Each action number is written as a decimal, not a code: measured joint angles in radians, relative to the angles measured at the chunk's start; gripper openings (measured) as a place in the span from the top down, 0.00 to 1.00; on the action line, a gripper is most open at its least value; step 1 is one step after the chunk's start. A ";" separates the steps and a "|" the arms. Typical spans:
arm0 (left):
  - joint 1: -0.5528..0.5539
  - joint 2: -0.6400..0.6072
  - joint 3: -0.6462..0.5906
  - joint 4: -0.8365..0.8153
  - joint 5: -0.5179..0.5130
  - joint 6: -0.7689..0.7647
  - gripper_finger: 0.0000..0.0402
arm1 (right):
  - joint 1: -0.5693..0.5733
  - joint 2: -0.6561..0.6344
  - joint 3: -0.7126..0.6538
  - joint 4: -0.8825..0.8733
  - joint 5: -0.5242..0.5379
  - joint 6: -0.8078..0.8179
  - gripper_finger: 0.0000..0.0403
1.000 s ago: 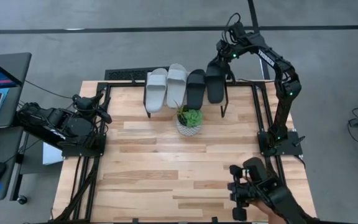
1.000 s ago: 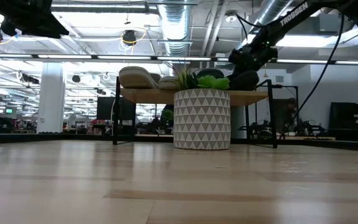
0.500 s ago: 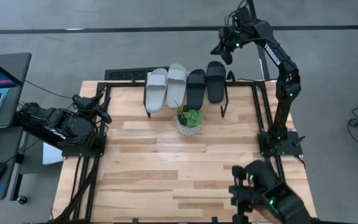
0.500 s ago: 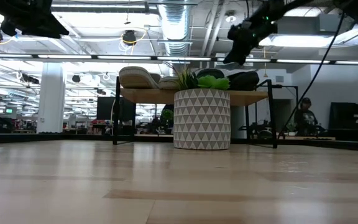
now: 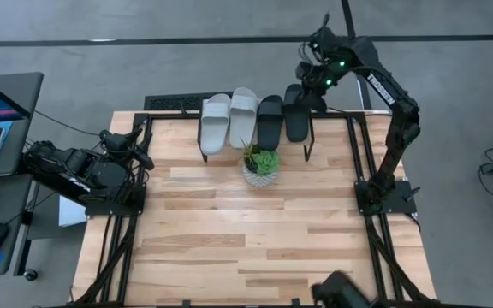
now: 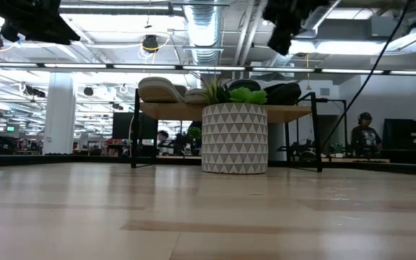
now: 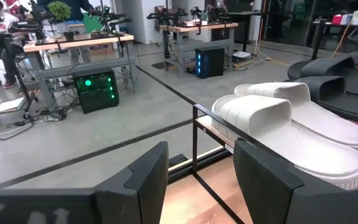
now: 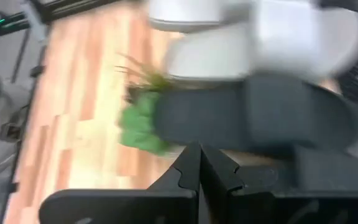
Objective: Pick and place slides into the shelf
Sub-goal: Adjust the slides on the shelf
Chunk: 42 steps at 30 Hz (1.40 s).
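Wood tabletop [image 5: 229,231], potted plant [image 5: 261,166], grey concrete floor [image 5: 144,68], right end effector [image 5: 313,75] closed, left end effector [image 7: 197,180] part open

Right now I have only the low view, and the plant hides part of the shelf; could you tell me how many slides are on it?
Observer: Four, side by side on the shelf: two grey slides on the left, two black slides on the right.
Operator: Thank you. Is the right arm holding anything?
Observer: No. The right arm hangs by the far end of the black slides, jaws shut and empty.
Operator: And the left arm?
Observer: The left arm waits at the table's left edge, jaws open.
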 joint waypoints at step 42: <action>0.000 0.000 0.000 -0.003 0.000 0.000 0.57 | 0.530 0.212 -0.001 -0.019 0.437 0.202 1.00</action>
